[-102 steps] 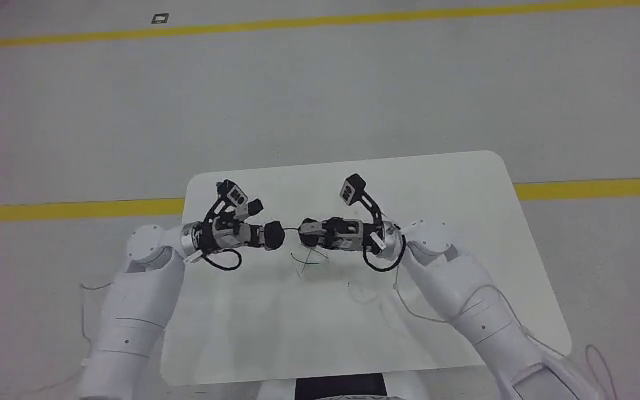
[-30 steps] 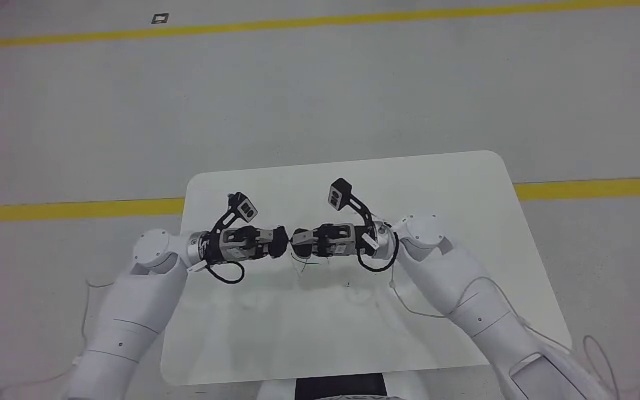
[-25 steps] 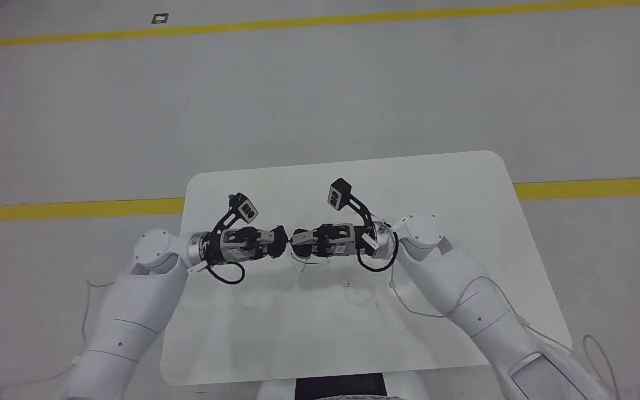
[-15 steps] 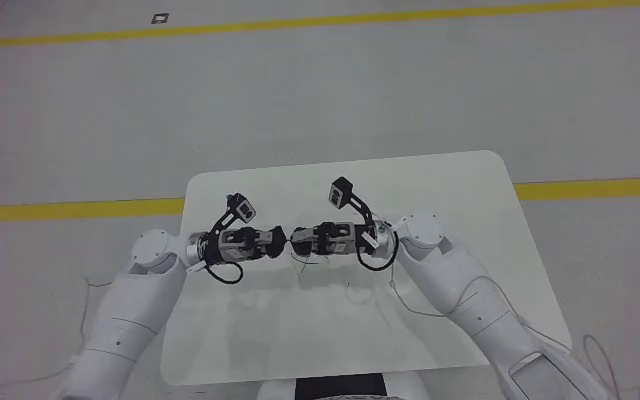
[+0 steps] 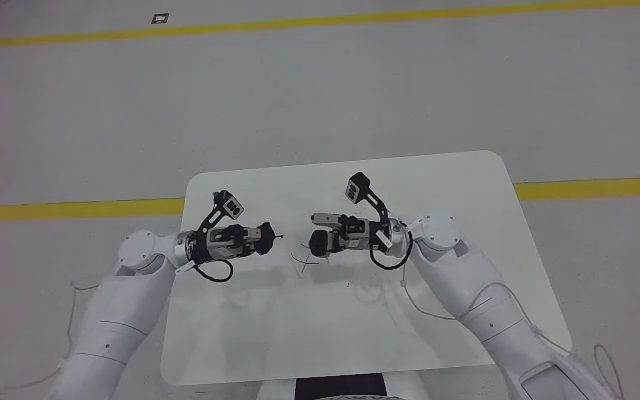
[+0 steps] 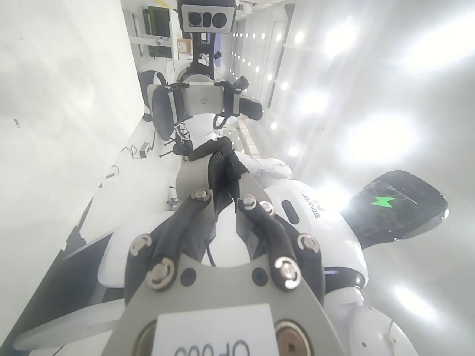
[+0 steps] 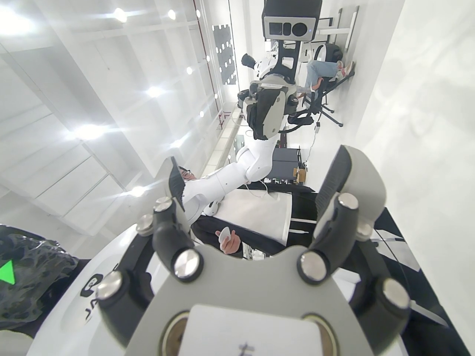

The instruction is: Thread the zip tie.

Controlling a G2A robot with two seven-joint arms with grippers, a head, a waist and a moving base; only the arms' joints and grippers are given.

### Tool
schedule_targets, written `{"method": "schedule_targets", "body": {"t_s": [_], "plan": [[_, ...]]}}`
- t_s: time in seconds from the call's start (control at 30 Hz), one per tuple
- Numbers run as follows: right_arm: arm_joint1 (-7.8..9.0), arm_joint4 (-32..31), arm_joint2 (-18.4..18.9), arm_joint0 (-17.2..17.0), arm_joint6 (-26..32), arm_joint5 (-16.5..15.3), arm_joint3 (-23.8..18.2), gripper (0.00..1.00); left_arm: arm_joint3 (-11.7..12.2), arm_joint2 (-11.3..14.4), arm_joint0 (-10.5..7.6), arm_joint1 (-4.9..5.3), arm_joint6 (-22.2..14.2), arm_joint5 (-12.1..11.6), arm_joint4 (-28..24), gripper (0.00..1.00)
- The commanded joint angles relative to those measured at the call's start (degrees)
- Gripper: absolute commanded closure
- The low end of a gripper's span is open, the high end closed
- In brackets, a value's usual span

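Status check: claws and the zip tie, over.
Left claw shut, holding something thin. Right claw open, empty. Thin zip tie strand just robot-side of the gap between them, threading not visible. Thin tail between the claws, sticking out of the left one.

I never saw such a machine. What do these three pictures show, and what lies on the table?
It is a robot with two arms, each ending in a gripper, a clamp with two fingers. The top view looks down on the white table. The other two views come from cameras on the wrists, so each shows its own gripper close up. The left gripper is shut; it pinches something thin. The right gripper is open and holds nothing. Between them on the table lies a thin strand, probably the zip tie.
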Motion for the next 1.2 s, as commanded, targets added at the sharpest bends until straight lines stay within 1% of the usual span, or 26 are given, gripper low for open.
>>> {"method": "schedule_targets", "body": {"t_s": [0.0, 0.1, 0.13, 0.2, 0.23, 0.27, 0.33, 0.43, 0.57, 0.7, 1.0, 1.03, 1.1, 1.13, 1.17], "plan": [[0.0, 0.0, 0.0, 0.0, 0.01, 0.01, 0.0, 0.0, 0.0, 0.0, 0.0, 0.0, 0.0, 0.01, -0.01, 1.0], [0.0, 0.0, 0.0, 0.0, 0.01, 0.01, 0.0, 0.0, 0.0, 0.0, 0.0, 0.0, 0.0, 0.01, -0.01, 1.0], [0.0, 0.0, 0.0, 0.0, 0.01, 0.01, 0.0, 0.0, -0.43, 0.07, 0.12, -0.02, 1.15, -0.83, 0.72, 1.0], [0.0, 0.0, 0.0, 0.0, 0.01, 0.01, 0.0, 0.0, -0.84, -0.02, 0.72, 0.0, 1.21, -2.06, 0.44, 1.0], [0.0, 0.0, 0.0, 0.0, 0.01, 0.01, 0.0, 0.0, -0.41, -0.86, 1.0, 0.12, 0.88, -2.84, -0.44, 1.0], [0.0, 0.0, 0.0, 0.0, 0.01, 0.01, 0.0, 0.0, -0.26, -1.5, 1.08, 0.28, 0.42, -3.69, -0.11, 1.0], [0.0, 0.0, 0.0, 0.0, 0.01, 0.01, 0.0, 0.0, 0.16, -3.78, 1.45, 0.78, 0.0, -6.76, 0.44, 1.0], [0.0, 0.0, 0.0, 0.0, 0.01, 0.01, 0.0, 0.0, 0.0, -5.61, 2.12, 1.37, 0.0, -9.83, 0.98, 1.0], [0.0, 0.0, 0.0, 0.0, 0.01, 0.01, 0.0, 0.0, 0.0, -9.89, 3.1, 2.22, 0.0, -10.06, 0.47, 1.0], [0.0, 0.0, 0.0, 0.0, 0.01, 0.01, 0.0, 0.0, -0.32, -12.42, 4.35, 2.27, 0.0, -10.06, 0.12, 1.0], [0.01, -0.39, -0.05, 0.02, -0.26, 0.01, -0.19, 0.0, -0.32, -12.42, 4.35, 2.27, 0.0, -10.06, 0.12, 1.0], [0.2, -4.0, -0.42, 0.51, -1.02, 0.79, -1.37, 0.0, -0.32, -12.42, 4.35, 2.27, 0.0, -10.06, 0.12, 1.0], [0.58, -9.49, -0.92, 1.6, -0.71, 2.86, -3.06, 0.0, -0.32, -12.42, 4.35, 2.27, 0.0, -10.06, 0.12, 1.0], [0.84, -13.35, -1.32, 2.56, -0.23, 4.72, -4.02, 0.0, -0.32, -12.42, 4.35, 2.27, 0.0, -10.06, 0.12, 1.0], [0.98, -15.16, -1.51, 3.08, -0.01, 5.88, -4.63, 0.0, -0.32, -12.42, 4.35, 2.27, 0.0, -10.06, 0.12, 1.0]]}}
